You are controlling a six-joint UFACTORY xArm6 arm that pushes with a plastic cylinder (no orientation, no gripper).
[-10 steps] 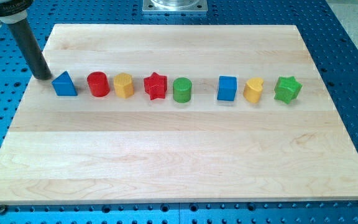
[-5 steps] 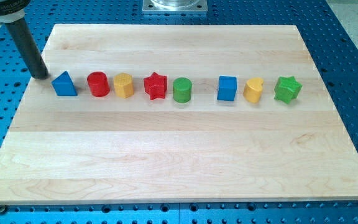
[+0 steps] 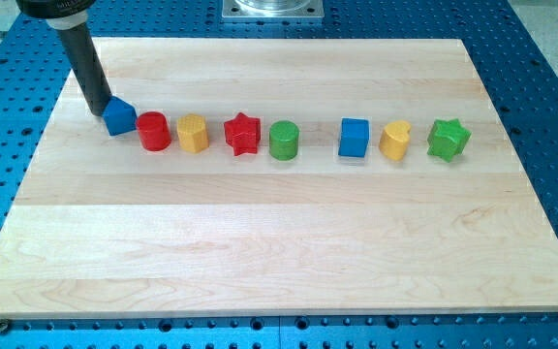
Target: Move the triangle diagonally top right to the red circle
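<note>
The blue triangle (image 3: 119,116) lies near the board's left edge, touching or almost touching the left side of the red circle (image 3: 153,131). My tip (image 3: 99,111) is pressed against the triangle's left side, at the view's upper left. The triangle sits slightly higher in the view than the red circle.
A row of blocks runs to the right of the red circle: yellow hexagon (image 3: 193,133), red star (image 3: 243,134), green cylinder (image 3: 283,141), blue cube (image 3: 354,138), yellow heart (image 3: 394,141), green star (image 3: 448,139). The wooden board (image 3: 279,242) lies on a blue perforated table.
My tip has moved right and slightly up, pushing the blue triangle right and up until it meets the red circle. The triangle has also turned a little.
</note>
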